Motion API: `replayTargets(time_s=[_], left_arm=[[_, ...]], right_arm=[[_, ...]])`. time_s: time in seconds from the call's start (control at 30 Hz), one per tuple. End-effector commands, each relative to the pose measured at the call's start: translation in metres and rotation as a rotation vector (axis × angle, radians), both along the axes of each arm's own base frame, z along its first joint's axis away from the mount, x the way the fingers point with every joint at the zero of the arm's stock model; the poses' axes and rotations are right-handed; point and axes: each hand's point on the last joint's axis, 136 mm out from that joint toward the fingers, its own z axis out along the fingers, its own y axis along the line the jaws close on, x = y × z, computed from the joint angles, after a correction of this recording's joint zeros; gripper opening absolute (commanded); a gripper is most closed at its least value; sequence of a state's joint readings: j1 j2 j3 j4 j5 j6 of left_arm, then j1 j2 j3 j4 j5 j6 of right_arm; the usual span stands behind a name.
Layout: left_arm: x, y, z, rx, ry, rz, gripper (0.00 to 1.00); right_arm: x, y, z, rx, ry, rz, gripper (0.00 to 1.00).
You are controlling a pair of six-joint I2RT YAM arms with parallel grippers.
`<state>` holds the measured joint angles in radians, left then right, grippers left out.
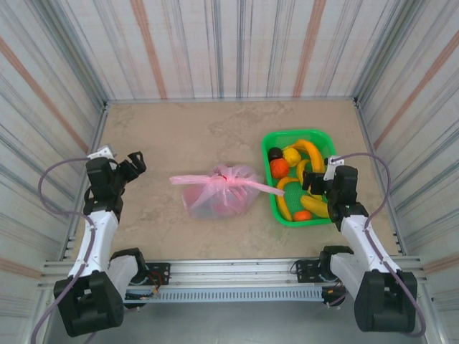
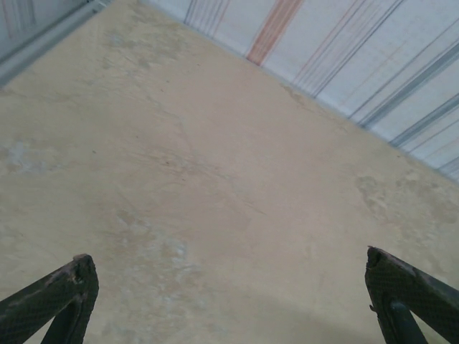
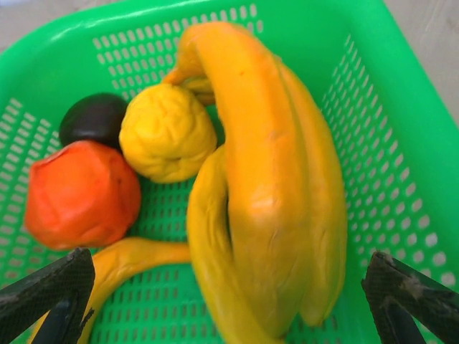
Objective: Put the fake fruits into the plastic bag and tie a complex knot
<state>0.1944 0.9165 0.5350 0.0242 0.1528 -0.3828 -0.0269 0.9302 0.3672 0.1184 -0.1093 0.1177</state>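
The pink plastic bag (image 1: 215,197) lies bulging at the table's middle. The knot (image 1: 228,177) bunches its top, and thin pink strips stick out left and right. What is inside the bag is too blurred to tell. Fake fruits fill the green basket (image 1: 276,137): a bunch of yellow bananas (image 3: 265,186), a lumpy yellow fruit (image 3: 166,132), an orange one (image 3: 82,193) and a dark brown one (image 3: 93,118). My right gripper (image 3: 229,269) hovers open just above the bananas, holding nothing. Far left of the bag, my left gripper (image 2: 229,269) is open over bare table.
The green basket (image 3: 401,179) sits at the right, close to the bag's right strip. Striped walls (image 1: 215,43) enclose the table on three sides. Bare beige tabletop (image 2: 215,143) stretches between the left gripper (image 1: 134,163) and the bag.
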Motion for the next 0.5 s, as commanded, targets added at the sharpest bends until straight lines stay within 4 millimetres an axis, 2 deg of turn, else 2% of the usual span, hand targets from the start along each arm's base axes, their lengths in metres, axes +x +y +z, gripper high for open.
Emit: replayTargets(time_s=[0.0,0.2,0.33,0.47], left_arm=[[0.000,0.011,-0.006,0.135,-0.008,0.022,0.99],[0.004,0.009,-0.020,0.183,0.017,0.019,0.99],[0.008,0.006,-0.028,0.221,0.019,0.011,0.99],[0.012,-0.002,-0.035,0.283,0.014,-0.022,0.99]], right_arm=[[0.018,-0.002,0.016,-0.043,-0.137,0.019,0.99],[0.036,-0.007,0.004,-0.047,-0.222,0.013,0.99],[0.054,0.006,-0.005,-0.054,-0.248,0.107,0.99],[0.066,0.004,-0.023,-0.032,-0.213,0.116,0.99]])
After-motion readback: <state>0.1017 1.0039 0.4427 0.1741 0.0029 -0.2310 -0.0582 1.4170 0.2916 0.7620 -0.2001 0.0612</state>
